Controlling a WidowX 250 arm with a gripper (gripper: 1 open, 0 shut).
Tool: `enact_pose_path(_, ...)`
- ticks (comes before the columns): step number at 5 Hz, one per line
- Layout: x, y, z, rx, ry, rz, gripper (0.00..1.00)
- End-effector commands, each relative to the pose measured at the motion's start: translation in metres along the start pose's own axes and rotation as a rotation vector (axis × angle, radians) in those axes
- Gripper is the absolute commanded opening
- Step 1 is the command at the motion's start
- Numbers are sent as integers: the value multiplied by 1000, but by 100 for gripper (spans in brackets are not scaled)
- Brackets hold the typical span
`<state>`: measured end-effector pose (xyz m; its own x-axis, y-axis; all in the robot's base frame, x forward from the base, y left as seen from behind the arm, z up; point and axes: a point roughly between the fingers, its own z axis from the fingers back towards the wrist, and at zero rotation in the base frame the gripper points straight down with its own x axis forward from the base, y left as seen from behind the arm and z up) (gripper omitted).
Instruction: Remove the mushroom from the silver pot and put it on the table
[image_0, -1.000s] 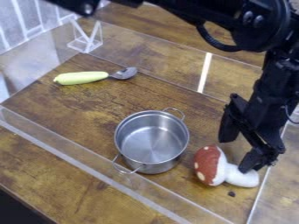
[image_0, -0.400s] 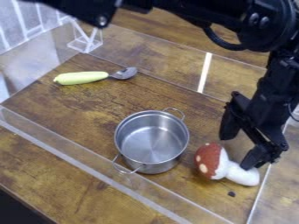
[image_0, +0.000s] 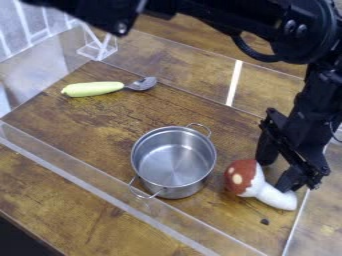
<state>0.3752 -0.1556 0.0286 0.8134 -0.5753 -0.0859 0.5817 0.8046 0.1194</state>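
The mushroom (image_0: 245, 177) lies on its side on the table (image_0: 80, 140), just right of the silver pot (image_0: 174, 160). Its reddish-brown cap points toward the pot and its white stem toward the front right. The pot stands upright with nothing inside. My gripper (image_0: 301, 176) hangs on the black arm directly right of the mushroom, its dark fingertips close above the end of the stem. Whether they touch the stem is unclear, but the dark fingers stand apart, with a gap between them.
A spoon with a yellow handle (image_0: 94, 88) lies at the back left. Clear acrylic walls (image_0: 80, 165) edge the table, with one running just in front of the pot. A clear stand (image_0: 96, 40) sits at the far back.
The mushroom has shifted slightly up and to the right, tipping more onto its side. My gripper has stayed about where it was, close to the stem.
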Motion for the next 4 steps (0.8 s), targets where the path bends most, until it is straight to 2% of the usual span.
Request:
enact_pose_path(1,-2,-8,13,6,-21,41,100)
enact_pose_path(2,-4,-6,15,-1,-11,148,100)
enact_pose_path(3,-5,-5,15,-12,5,239,0)
enact_pose_path(4,-9,-2,22,-12,0,249,100)
